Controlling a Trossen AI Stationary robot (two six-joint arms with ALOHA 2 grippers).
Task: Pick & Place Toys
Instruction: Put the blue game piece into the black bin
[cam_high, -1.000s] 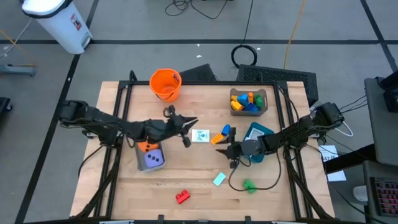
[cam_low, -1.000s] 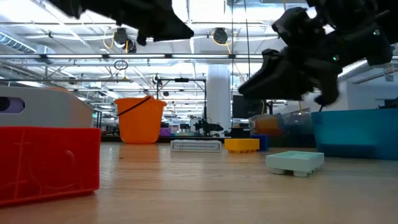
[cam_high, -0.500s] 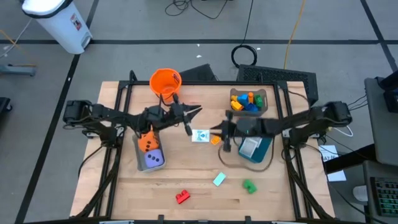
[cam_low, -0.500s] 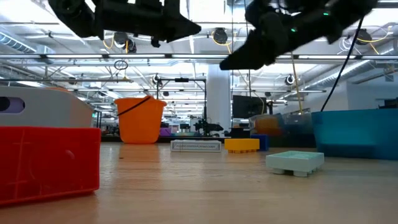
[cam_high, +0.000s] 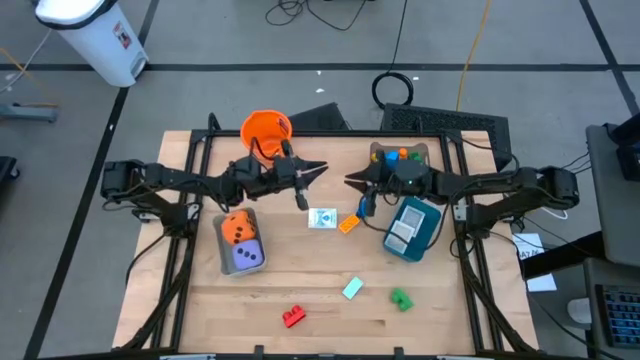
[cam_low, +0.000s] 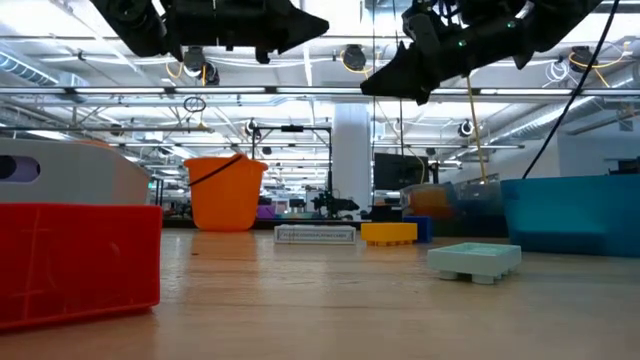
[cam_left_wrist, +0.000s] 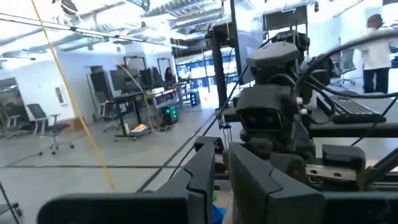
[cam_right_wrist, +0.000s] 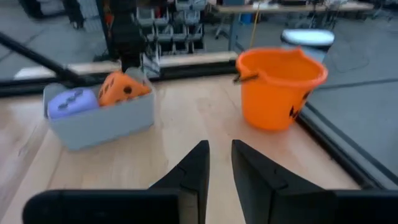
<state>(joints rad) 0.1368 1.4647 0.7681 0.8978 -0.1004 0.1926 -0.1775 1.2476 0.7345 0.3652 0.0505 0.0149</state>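
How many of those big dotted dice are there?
2, both in the grey bin on the table's left side: the orange die toward the bucket, the purple die beside it. Others may be hidden.
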